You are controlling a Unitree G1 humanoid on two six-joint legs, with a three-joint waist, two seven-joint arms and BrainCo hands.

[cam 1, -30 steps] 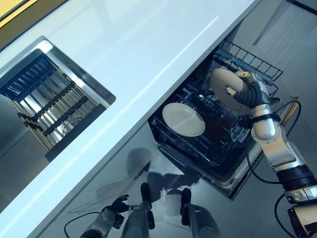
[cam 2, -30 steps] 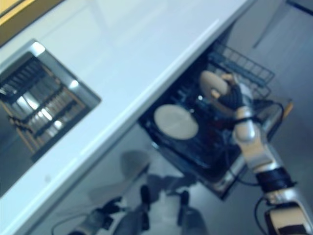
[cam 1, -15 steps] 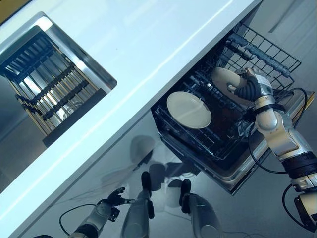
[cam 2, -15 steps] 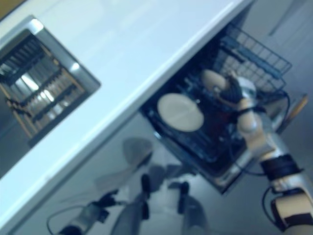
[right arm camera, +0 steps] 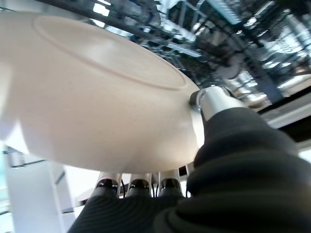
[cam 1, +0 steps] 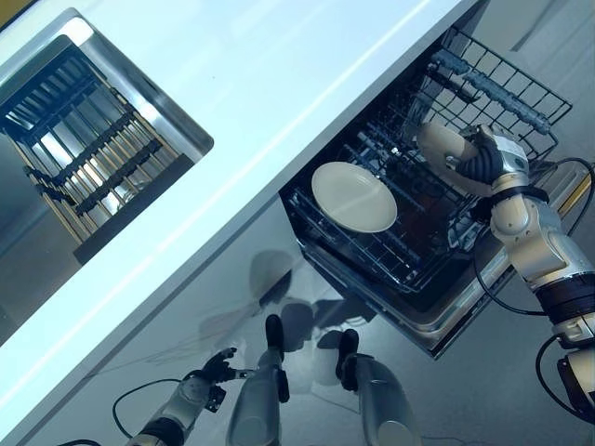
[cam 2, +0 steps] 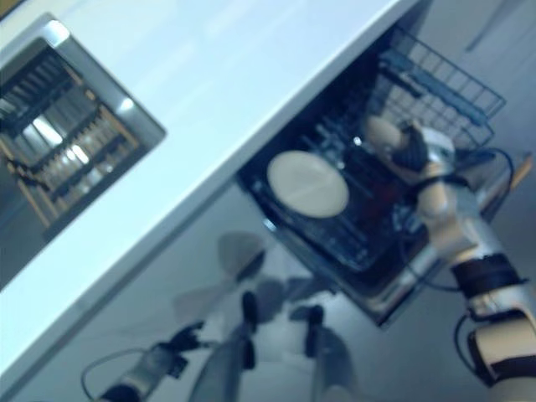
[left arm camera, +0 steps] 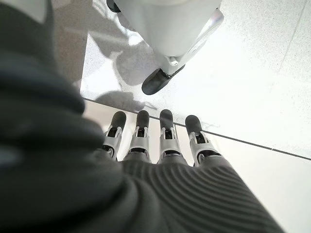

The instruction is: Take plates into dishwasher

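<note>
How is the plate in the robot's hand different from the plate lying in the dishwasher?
The held plate is gripped by the right hand above the rack; the loaded plate rests in it, touched by nothing. The held plate shows tilted, the loaded one faces up. Both are round and cream.

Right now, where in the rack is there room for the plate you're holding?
The lower rack looks free between the racked plate and the held plate in the right hand, and toward the rack's front edge. It is not crowded by the racked plate. The left hand hangs idle.
</note>
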